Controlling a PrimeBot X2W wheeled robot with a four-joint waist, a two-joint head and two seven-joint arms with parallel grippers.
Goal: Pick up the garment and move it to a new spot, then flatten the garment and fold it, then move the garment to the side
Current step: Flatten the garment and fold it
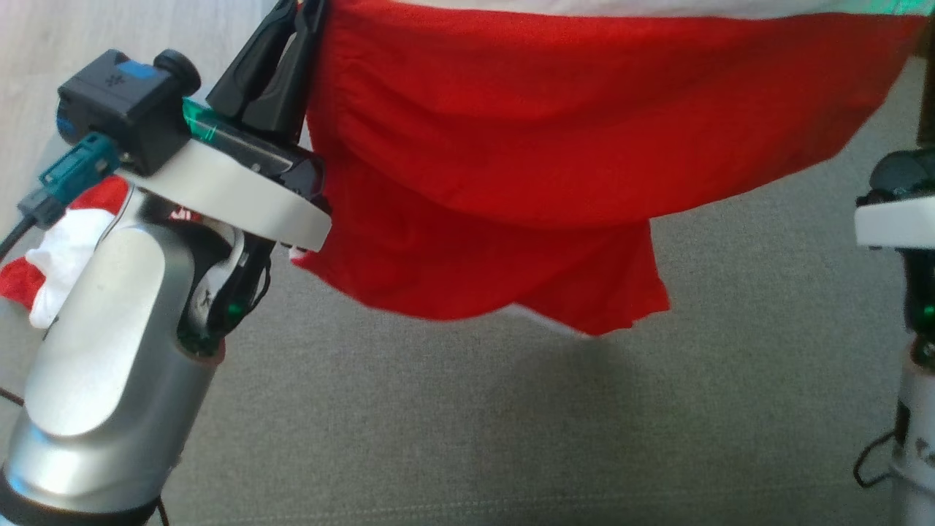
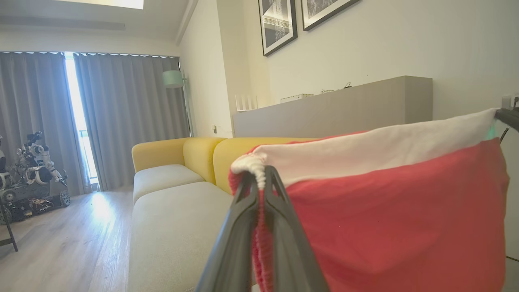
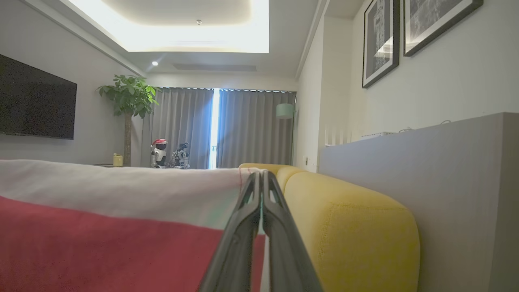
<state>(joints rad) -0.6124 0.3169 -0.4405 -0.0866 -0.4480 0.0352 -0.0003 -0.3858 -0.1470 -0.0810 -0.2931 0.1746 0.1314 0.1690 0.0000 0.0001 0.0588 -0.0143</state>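
The garment is red with a white band along its top edge. It hangs stretched between my two grippers above the grey sofa seat, its lower red part sagging in folds. My left gripper is shut on the garment's upper left corner; in the left wrist view its fingertips pinch the bunched white edge. My right gripper is shut on the white band at the opposite corner, and it also shows at the right edge of the left wrist view.
A second red and white cloth lies behind my left forearm. The sofa has a yellow backrest, with a grey ledge behind it. Wooden floor runs to the curtains, where another robot stands.
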